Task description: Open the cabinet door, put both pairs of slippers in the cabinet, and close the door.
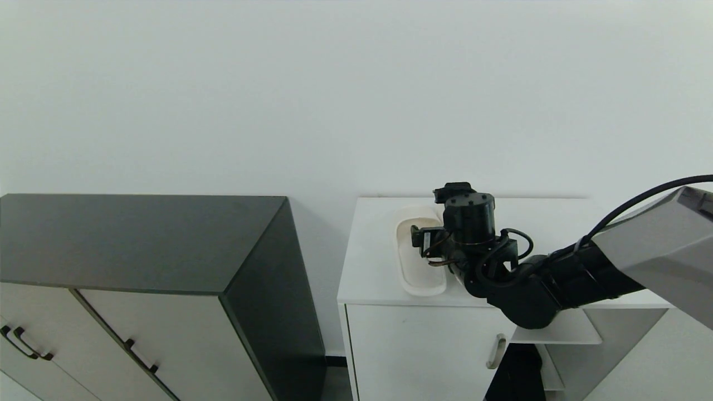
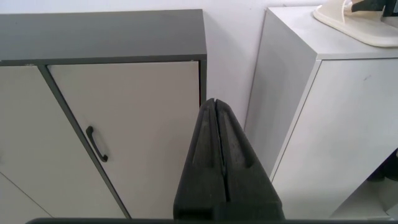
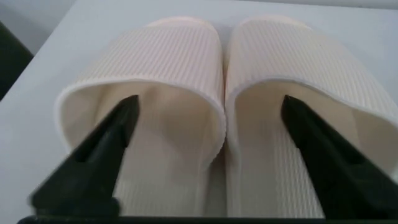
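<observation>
— Where are the slippers?

— One cream pair of slippers (image 1: 419, 275) lies side by side on top of the white cabinet (image 1: 370, 278), right of centre in the head view. Their straps are at the far end, toward the wall (image 1: 356, 100).

— And the right claw?

— The right claw (image 3: 210, 106) is released. Its fingers (image 3: 93, 168) are spread wide, with one tip at the mouth of each slipper and the two inner sides of the pair between them. It grasps nothing.

— The left claw?

— The left claw (image 2: 214, 111) is clenched, pads pressed flat together with nothing between them. It faces the gap between the dark cabinet (image 1: 139, 239), at the lower left of the head view, and the white one.

— What about the door?

— The white cabinet's door (image 1: 418, 356) shows at lower centre, with a pale handle (image 1: 494, 351) by its right edge. A shelf (image 1: 557, 333) shows just right of that. I cannot tell whether the door is fully shut. The dark cabinet's doors, with dark handles, look closed.
</observation>
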You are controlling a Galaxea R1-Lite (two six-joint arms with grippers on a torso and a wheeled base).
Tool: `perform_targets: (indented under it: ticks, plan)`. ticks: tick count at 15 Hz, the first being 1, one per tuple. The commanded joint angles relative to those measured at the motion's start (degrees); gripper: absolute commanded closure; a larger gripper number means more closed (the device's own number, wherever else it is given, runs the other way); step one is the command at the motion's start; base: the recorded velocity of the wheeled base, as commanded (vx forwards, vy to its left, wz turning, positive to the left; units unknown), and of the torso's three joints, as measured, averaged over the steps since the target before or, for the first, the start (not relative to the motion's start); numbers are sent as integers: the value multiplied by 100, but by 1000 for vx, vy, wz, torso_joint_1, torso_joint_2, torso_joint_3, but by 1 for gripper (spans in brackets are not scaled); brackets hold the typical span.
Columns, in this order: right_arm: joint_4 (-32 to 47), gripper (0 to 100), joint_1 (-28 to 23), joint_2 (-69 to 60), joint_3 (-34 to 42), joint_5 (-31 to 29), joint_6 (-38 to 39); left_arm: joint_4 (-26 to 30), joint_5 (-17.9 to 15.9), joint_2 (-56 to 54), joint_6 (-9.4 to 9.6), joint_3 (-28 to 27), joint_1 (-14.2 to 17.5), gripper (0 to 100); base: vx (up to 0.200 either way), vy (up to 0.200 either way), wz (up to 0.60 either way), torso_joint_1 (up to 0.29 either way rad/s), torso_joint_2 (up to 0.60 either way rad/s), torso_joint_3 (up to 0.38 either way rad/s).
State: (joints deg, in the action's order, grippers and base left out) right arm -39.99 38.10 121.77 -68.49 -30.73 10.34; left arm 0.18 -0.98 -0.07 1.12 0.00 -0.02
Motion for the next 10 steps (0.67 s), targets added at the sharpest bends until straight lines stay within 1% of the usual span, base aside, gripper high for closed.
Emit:
perform_targets:
  ticks: [1,7,10]
  plan:
    - [-9,100,-13,84,-77,-3,-23,8,1,7,2,0,2,100,0,0,0,0,0,0]
    - [-9,100,-13,48,-156,-3,-128,-1,1,7,2,0,2,100,0,0,0,0,0,0]
    - [-1,100,22,-338,107,15,-128,-1,1,7,2,0,2,100,0,0,0,0,0,0]
